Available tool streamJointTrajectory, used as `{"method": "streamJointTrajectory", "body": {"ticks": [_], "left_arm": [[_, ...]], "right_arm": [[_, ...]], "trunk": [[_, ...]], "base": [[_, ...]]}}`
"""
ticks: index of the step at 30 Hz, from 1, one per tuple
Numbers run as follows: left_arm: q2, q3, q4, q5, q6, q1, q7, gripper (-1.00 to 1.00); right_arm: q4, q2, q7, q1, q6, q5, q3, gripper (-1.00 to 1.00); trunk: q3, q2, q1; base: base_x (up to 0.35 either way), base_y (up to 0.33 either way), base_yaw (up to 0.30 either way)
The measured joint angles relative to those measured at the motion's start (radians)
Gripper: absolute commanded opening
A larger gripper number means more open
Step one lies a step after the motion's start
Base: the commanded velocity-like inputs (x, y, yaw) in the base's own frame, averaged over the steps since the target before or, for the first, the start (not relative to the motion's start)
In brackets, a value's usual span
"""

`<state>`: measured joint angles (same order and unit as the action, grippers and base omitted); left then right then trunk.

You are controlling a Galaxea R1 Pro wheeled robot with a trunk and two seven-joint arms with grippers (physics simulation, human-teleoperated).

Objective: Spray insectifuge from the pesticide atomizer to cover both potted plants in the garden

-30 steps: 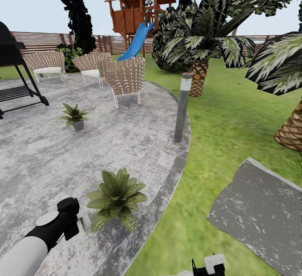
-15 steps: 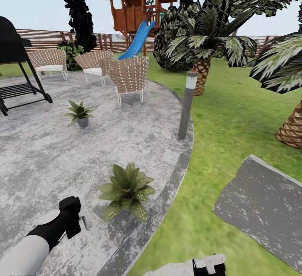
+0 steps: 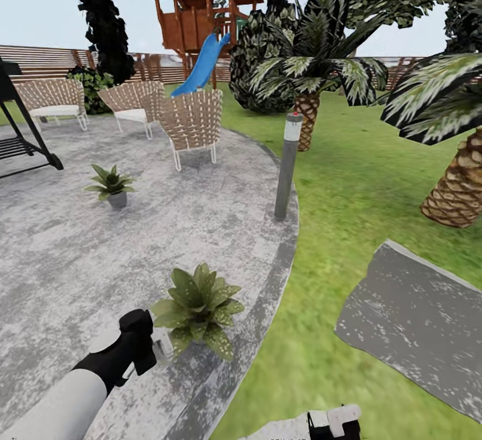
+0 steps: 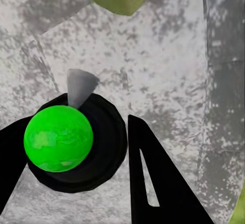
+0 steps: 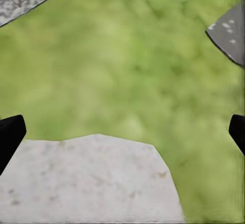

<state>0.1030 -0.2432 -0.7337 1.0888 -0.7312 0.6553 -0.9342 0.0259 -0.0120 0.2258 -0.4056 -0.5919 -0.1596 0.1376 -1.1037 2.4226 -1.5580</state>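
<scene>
Left gripper (image 3: 152, 346) fingers are clamping the pesticide atomizer (image 4: 58, 138), now moved up against the near potted plant (image 3: 197, 307); likely lining up the spray. Far potted plant (image 3: 110, 183) is waiting. Right gripper (image 5: 122, 132) fingers are spread, empty.

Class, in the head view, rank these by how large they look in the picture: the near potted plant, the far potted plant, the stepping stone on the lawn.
1. Stepping stone, largest.
2. Near potted plant.
3. Far potted plant, smallest; it stands farther from the camera, so the two plants' true sizes may well match.
</scene>
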Motion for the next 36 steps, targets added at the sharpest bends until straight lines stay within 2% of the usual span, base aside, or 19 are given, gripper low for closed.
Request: {"method": "streamJointTrajectory", "body": {"ticks": [4,7,8,9,11,13,18,19,21,22,23,25,32,36], "left_arm": [[0.018,0.003,0.006,0.001,-0.004,0.022,-0.001,-1.00],[0.060,0.005,0.007,0.000,-0.018,0.025,-0.004,-1.00],[0.084,0.005,0.007,0.003,-0.024,0.026,-0.048,-1.00],[0.102,0.005,0.006,0.001,-0.026,0.027,-0.104,-1.00],[0.132,0.004,0.005,0.004,-0.025,0.025,-0.174,-1.00],[0.143,0.004,0.002,0.004,-0.026,0.023,-0.201,-1.00],[0.141,-0.006,-0.008,0.006,-0.026,0.014,-0.200,-1.00],[0.137,-0.005,-0.009,0.006,-0.027,0.017,-0.184,-1.00],[0.113,-0.006,-0.010,0.009,-0.029,0.018,-0.129,-1.00],[0.106,-0.006,-0.009,0.018,-0.029,0.018,-0.102,-1.00],[0.098,-0.001,-0.002,0.043,-0.030,0.017,-0.041,-1.00],[0.095,0.003,0.003,0.050,-0.034,0.016,-0.014,-1.00],[0.089,0.004,0.035,0.042,-0.032,0.012,-0.008,-1.00],[0.070,0.006,0.040,0.039,-0.033,0.013,-0.010,-1.00]], "right_arm": [[0.000,0.000,0.000,0.000,0.000,-0.001,-0.001,1.00],[0.000,0.000,0.000,0.000,0.000,0.000,0.000,1.00],[0.000,0.000,-0.001,0.000,0.000,-0.001,0.000,1.00],[0.000,0.000,-0.001,0.000,0.000,0.000,0.001,1.00],[0.000,0.000,-0.001,0.000,0.000,-0.001,0.000,1.00],[0.000,0.000,-0.002,0.000,0.000,0.000,0.000,1.00],[0.000,-0.001,-0.004,0.000,0.000,-0.001,0.001,1.00],[-0.001,-0.001,-0.004,0.000,0.000,-0.001,0.001,1.00],[-0.001,-0.002,-0.004,0.000,0.000,-0.001,0.000,1.00],[-0.001,-0.002,-0.004,0.000,0.000,-0.001,0.001,1.00],[-0.001,-0.002,-0.003,0.000,0.000,-0.001,0.001,1.00],[-0.002,-0.002,-0.003,0.000,0.000,-0.001,0.001,1.00],[-0.001,-0.002,-0.003,0.000,0.001,-0.001,0.000,1.00],[-0.001,-0.002,-0.003,0.000,0.001,-0.001,0.001,1.00]], "trunk": [[0.000,0.000,0.000],[0.000,0.000,0.000],[0.000,0.000,0.000],[0.000,0.000,0.000],[0.000,0.000,0.000],[0.000,0.000,0.000],[0.000,0.000,0.000],[0.000,0.000,0.000],[0.000,0.000,0.000],[0.000,0.000,0.000],[0.000,0.000,0.000],[0.000,0.000,0.000],[0.000,0.000,0.000],[0.000,0.000,0.000]], "base": [[0.000,0.000,-0.109],[0.000,0.000,-0.013],[0.000,0.000,-0.002],[0.000,0.000,-0.001],[0.000,0.000,0.000],[0.000,0.000,0.000],[0.000,0.000,0.000],[0.000,0.000,0.000],[0.000,0.000,0.000],[0.000,0.000,0.000],[0.000,0.000,0.000],[0.023,0.072,0.000],[0.096,0.256,-0.133],[-0.154,0.256,-0.295]]}}
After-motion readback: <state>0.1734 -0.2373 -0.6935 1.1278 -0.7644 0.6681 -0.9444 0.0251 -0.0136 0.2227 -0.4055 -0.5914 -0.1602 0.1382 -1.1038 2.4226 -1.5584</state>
